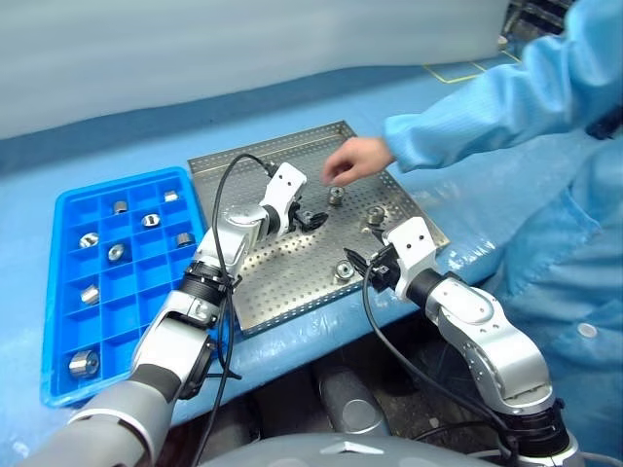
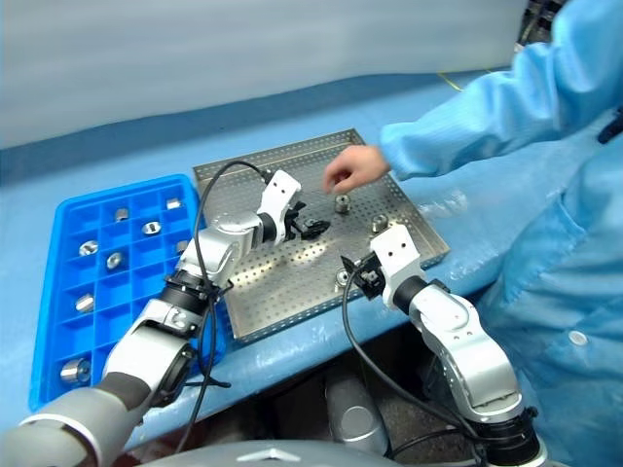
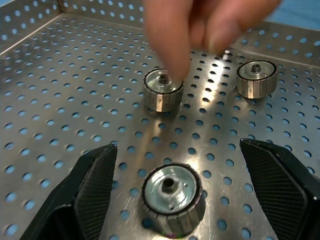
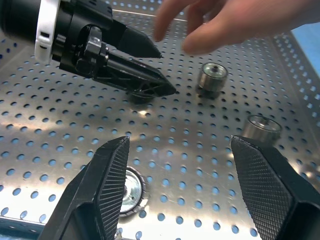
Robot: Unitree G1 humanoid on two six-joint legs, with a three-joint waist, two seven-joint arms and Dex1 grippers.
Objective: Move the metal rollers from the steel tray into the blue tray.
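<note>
The steel tray [image 1: 282, 282] lies in the middle with several metal rollers on its perforated floor. My left gripper [image 1: 313, 220] hangs open low over the tray. One roller [image 3: 173, 198] sits between its fingers [image 3: 95, 185], apart from both. A person's hand [image 1: 355, 161] reaches over another roller [image 1: 336, 196], and a third [image 1: 376, 215] stands further right. My right gripper [image 1: 358, 265] is open at the tray's near right, with nothing between its fingers and a roller [image 1: 344, 270] just beside it. The blue tray [image 1: 58, 321] on the left holds several rollers [image 1: 116, 252] in separate cells.
A person in a light blue coat [image 1: 545, 195] stands at the right, arm stretched over the steel tray's far right part. A black cable [image 1: 226, 195] loops above my left arm. The blue table [image 1: 117, 146] runs on behind both trays.
</note>
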